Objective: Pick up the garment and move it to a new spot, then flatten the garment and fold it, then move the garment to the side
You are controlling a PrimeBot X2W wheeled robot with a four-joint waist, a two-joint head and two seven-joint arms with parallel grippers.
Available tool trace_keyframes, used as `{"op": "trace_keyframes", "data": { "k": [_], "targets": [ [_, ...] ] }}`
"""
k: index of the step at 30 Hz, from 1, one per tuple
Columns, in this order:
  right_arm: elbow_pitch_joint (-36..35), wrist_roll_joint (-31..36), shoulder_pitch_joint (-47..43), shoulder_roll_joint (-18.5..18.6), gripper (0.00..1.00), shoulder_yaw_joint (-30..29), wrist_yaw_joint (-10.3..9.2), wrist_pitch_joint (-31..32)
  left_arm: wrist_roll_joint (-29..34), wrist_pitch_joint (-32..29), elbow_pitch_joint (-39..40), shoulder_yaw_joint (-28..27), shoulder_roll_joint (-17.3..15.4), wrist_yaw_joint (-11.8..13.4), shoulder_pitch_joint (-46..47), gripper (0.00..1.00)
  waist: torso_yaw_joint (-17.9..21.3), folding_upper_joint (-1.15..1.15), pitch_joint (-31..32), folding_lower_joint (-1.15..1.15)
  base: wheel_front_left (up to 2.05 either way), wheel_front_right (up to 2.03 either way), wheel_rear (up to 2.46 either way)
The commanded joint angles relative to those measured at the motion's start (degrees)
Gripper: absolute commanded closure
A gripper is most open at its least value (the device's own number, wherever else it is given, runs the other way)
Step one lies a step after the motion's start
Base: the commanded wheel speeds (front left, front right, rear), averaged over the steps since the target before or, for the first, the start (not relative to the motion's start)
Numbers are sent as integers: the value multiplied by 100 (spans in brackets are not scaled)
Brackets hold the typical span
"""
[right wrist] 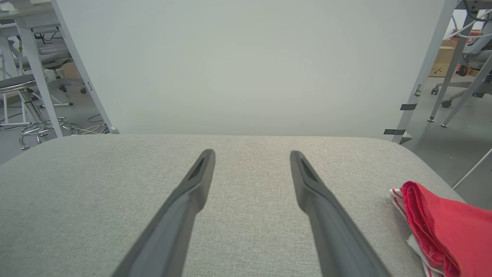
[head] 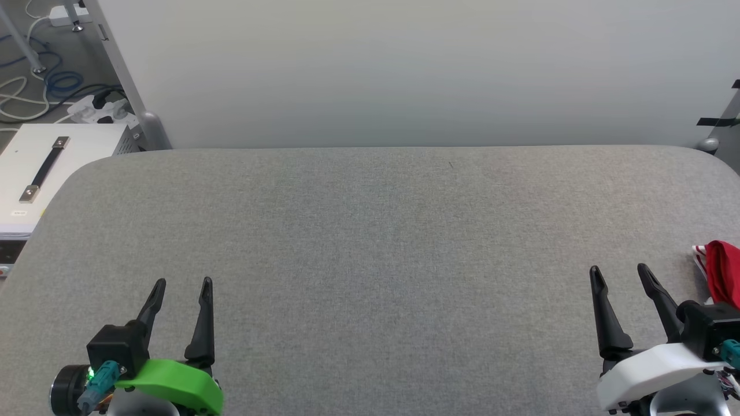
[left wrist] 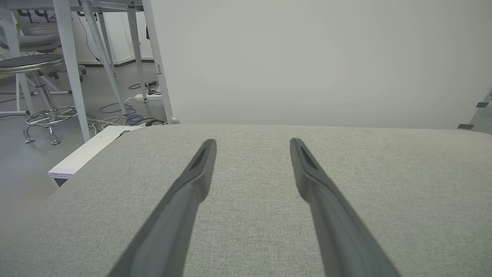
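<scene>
- Head view: the garment (head: 722, 271) lies on the grey padded table (head: 393, 231), just off the outer side of the right gripper (head: 618, 268). It is cut off by the picture's right edge, and its near end is hidden behind that gripper's black mount. What shows is a red fold with a sliver of red-and-white striped trim.
- The left gripper (head: 184, 282) is far across the table from the garment. To its outer side and ahead of it, a white box (head: 52, 173) is cut by the picture edge, with tangled cables (head: 34, 86) on the floor beyond.
- Count: two grippers, each with two dark fingers (head: 202, 323) held well apart and gripping nothing; one garment; one box.
- Left wrist view: the left gripper's (left wrist: 253, 141) two fingers are spread wide over bare grey fabric, their bases cut by the bottom edge. The tips do not touch the table. Ahead and to the left are one stool (left wrist: 34, 65) and a corner of the white box (left wrist: 84, 154).
- Right wrist view: the right gripper's (right wrist: 252, 152) two fingers are likewise spread wide with nothing between them. The garment (right wrist: 442, 227) lies to the right of the right-hand finger, apart from it, in layered red folds with striped trim beneath. The right and bottom edges cut it off, so its full shape cannot be made out.
</scene>
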State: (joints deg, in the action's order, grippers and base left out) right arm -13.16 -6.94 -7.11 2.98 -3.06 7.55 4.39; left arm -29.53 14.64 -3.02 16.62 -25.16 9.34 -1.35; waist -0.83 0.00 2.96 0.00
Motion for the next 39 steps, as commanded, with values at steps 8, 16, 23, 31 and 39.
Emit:
{"op": "trace_keyframes", "data": {
  "k": [8,16,23,31,39],
  "targets": [
    [10,-77,3,-10,0,42,-6,52,34,15,-11,3,-6,53,-14,0,29,0,-55,0,0,0,0],
    [41,-31,20,-1,100,21,0,30,72,-43,2,-44,56,-3,6,100,31,0,-65,0,0,0,0],
    [115,11,60,-2,100,37,-1,3,237,-125,19,-137,180,-57,13,100,34,0,-79,0,0,0,0],
    [197,58,105,-2,100,55,-1,-27,423,-216,39,-241,321,-117,21,100,38,0,-93,0,0,0,0],
    [279,104,149,-3,100,74,-1,-58,609,-308,58,-346,461,-177,30,100,41,0,-108,0,0,0,0]
  ]
}}
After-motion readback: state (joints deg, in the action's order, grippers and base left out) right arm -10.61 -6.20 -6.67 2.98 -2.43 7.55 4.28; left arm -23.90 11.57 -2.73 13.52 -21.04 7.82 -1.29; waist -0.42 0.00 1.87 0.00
